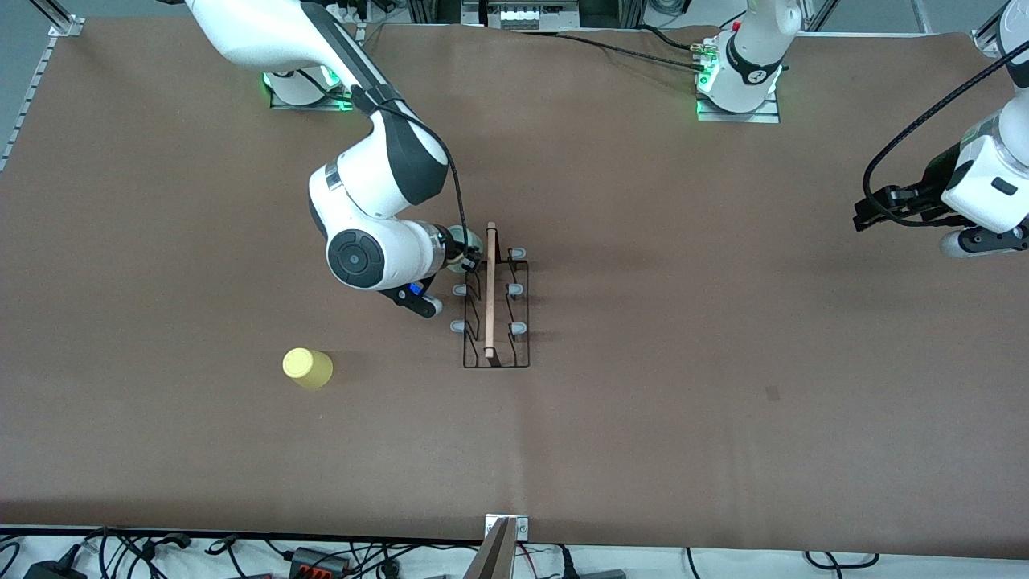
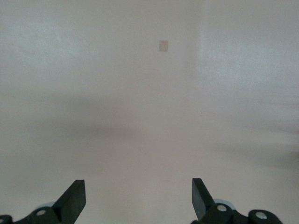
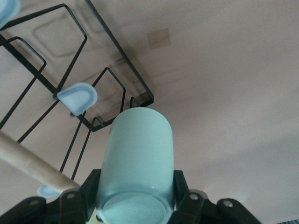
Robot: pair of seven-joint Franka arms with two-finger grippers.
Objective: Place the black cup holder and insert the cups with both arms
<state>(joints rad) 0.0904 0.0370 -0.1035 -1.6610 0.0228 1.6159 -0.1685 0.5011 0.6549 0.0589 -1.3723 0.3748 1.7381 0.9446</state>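
Note:
The black cup holder [image 1: 496, 310] stands mid-table, its wooden rod [image 1: 490, 291] along the top and grey-blue pegs [image 1: 459, 327] on both sides. My right gripper [image 1: 469, 256] is at the holder's end nearest the arm bases, shut on a pale mint green cup [image 1: 459, 238]. In the right wrist view the cup [image 3: 138, 154] sits between the fingers [image 3: 183, 189], beside the rack's wire [image 3: 119, 56], a peg [image 3: 77, 98] and the rod [image 3: 29, 162]. A yellow cup [image 1: 307, 368] lies on the table toward the right arm's end. My left gripper [image 1: 871, 211] [image 2: 138, 198] waits open and empty over the table's left-arm end.
Cables and power bricks [image 1: 305, 559] run along the table's near edge, with a metal bracket [image 1: 505, 537] at its middle. The arm bases [image 1: 738, 88] stand along the farthest edge. A small dark mark [image 1: 772, 393] is on the brown table cover [image 1: 723, 322].

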